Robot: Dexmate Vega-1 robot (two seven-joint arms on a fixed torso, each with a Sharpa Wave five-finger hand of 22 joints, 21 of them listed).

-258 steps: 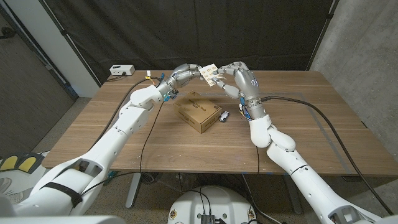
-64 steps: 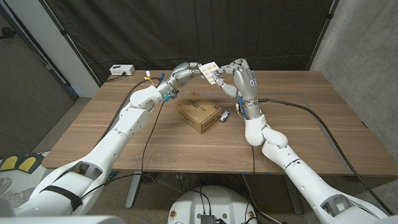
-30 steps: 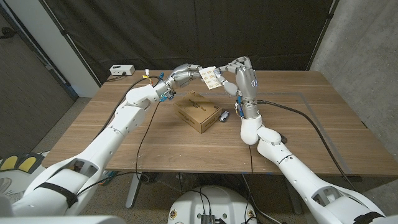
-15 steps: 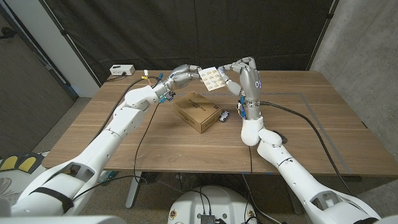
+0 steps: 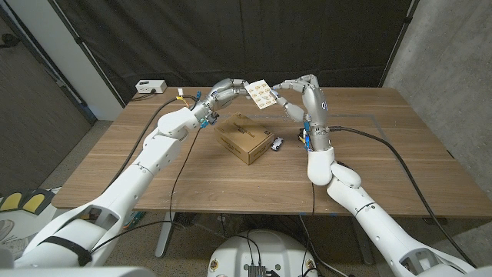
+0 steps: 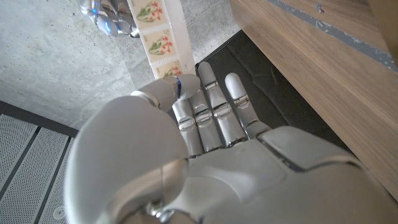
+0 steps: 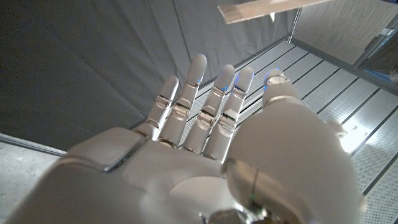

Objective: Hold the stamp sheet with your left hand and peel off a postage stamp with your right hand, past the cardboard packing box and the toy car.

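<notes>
Stamp sheet (image 5: 261,94) held aloft above the tabletop's (image 5: 192,165) far edge, pinched in left hand (image 5: 227,91) fingers. Right hand (image 5: 306,94) just beside it, fingers spread, gripping nothing. Cardboard packing box (image 5: 244,138) and toy car (image 5: 276,143) below. Risk: a one-edge pinch may let the sheet twist or tear when peeled.

The right robot hand (image 7: 211,155) reaches up with fingers extended and apart, the stamp sheet (image 7: 261,9) beyond its fingertips.

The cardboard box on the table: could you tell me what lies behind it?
Behind the cardboard box, the left hand holds the stamp sheet up, facing the right hand. The box hides the tabletop just behind it.
</notes>
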